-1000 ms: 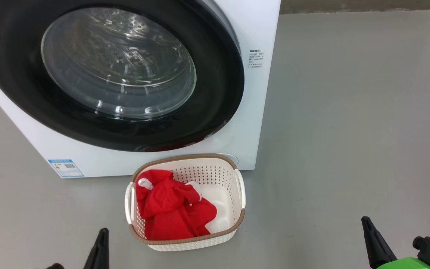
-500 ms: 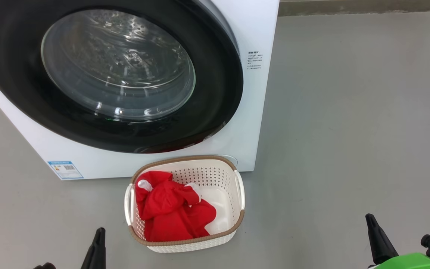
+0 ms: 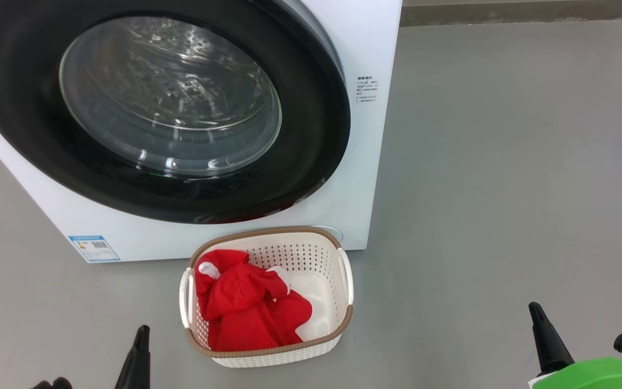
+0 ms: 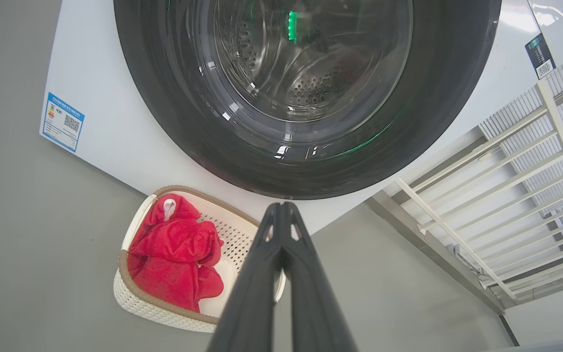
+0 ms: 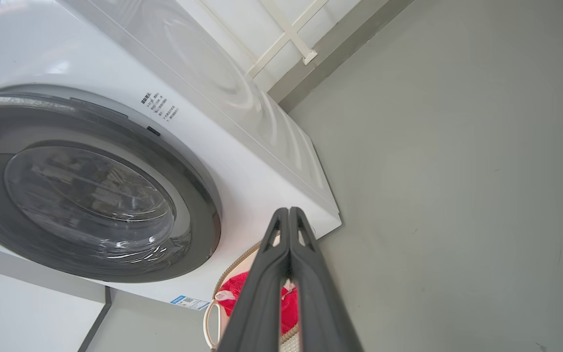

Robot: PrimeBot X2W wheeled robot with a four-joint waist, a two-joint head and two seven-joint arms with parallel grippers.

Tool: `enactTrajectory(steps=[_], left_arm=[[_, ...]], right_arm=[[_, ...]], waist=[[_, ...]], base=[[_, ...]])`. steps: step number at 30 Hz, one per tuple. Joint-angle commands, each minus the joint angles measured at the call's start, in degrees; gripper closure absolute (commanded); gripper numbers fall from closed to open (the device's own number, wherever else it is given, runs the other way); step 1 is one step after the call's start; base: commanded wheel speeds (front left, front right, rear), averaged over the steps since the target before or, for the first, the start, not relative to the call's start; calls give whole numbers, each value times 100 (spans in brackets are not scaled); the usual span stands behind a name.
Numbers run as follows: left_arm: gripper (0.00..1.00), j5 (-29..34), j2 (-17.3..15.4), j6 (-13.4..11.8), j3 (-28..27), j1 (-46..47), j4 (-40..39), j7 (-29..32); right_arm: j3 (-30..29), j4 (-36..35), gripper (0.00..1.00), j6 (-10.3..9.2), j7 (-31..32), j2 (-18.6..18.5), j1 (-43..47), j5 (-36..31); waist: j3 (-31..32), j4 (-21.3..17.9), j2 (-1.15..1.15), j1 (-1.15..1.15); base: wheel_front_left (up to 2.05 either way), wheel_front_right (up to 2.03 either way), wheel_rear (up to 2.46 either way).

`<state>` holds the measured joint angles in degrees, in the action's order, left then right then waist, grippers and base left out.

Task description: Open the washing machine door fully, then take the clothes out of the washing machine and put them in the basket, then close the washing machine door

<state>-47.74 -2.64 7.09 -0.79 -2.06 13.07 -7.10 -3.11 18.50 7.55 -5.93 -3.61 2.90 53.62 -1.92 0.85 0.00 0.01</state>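
The left hand, pressed together and empty, sits at eight o'clock from the basket; the right hand, likewise, at three o'clock; clothes lie inside; door shut

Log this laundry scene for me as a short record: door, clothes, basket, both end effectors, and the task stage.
door: large round black-rimmed glass washing machine door, closed on the big white front-loading washing machine
clothes: bright red fabric clothes with a little white cloth, lying in the basket's left part
basket: cream perforated plastic basket with brown rim, on the grey floor in front of the machine
left end effector: shut, empty, left of the basket
right end effector: shut, empty, far right of the basket
task stage: clothes in basket, door closed
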Motion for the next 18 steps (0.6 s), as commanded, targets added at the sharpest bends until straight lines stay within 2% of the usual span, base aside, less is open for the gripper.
enactTrajectory(steps=[1, 18], left_arm=[[100, -146, -89, 17, -101, 252, -107, 29], [100, -1240, -117, 23, -155, 385, -61, 303]], right_arm=[[-4, -166, 100, -3, 43, -67, -303, 123], [-82, -234, 100, -4, 330, -37, -450, 1033]], waist=[[3, -1, 0, 0], [44, -22, 0, -1]], base=[[0, 0, 0], [0, 0, 0]])
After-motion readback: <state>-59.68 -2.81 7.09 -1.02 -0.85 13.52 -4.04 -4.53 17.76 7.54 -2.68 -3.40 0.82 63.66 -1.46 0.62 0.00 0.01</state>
